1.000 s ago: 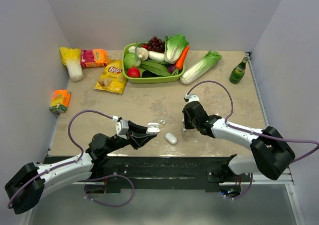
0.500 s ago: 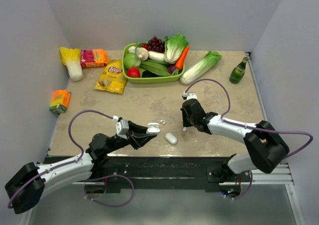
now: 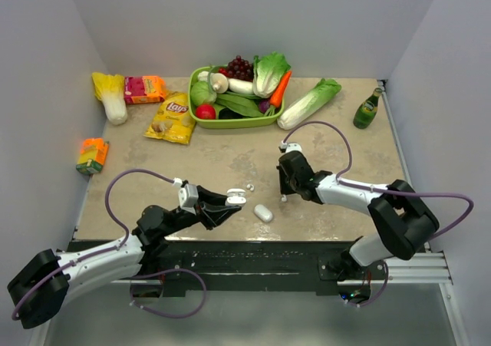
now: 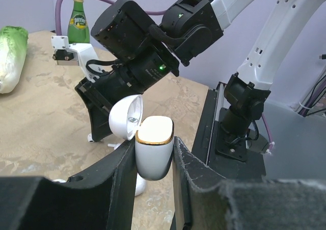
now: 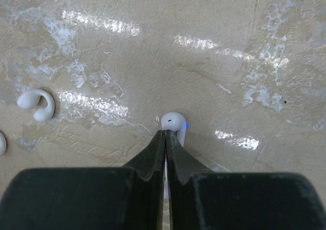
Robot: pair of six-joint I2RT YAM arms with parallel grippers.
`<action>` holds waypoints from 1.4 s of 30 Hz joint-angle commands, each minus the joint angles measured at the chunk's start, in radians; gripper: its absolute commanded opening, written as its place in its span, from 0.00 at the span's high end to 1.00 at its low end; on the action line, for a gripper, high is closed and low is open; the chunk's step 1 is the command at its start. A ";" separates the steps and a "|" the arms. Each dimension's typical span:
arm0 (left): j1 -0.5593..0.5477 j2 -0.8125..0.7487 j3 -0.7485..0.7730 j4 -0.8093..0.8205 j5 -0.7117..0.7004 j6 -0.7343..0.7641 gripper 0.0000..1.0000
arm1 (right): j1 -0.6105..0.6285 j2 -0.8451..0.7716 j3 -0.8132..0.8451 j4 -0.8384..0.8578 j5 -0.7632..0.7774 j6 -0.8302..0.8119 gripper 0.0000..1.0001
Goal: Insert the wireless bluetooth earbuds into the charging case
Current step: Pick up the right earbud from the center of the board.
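- Your left claw (image 4: 153, 144) was clamped on the charging case (image 4: 152, 161), holding it above the counter (image 3: 345, 154) with its lid flipped open; that part looked done.
- Your right claw (image 5: 165, 136) was clenched, its tips down at one earbud (image 5: 172, 121) lying on the counter, at 3 o'clock from the held case in the top view; you could not tell whether the stem was actually pinched.
- The other loose earbuds (image 5: 35, 104) lay at 9 o'clock of that one, apart from it; a closed second case (image 3: 263, 212) sat at 4 o'clock of the held case.
- By my reading, no earbud sat in the case yet; lifting, carrying and seating were all left to do.
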 commanded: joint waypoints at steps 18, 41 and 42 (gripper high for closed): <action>-0.006 0.032 -0.073 0.095 0.004 0.011 1.00 | -0.029 -0.045 0.049 0.013 0.011 0.020 0.47; -0.006 -0.010 -0.078 0.049 -0.013 0.017 1.00 | -0.043 0.100 0.095 -0.028 0.023 0.123 0.53; -0.006 -0.007 -0.076 0.049 -0.012 0.017 1.00 | -0.042 0.100 0.094 -0.027 0.031 0.120 0.53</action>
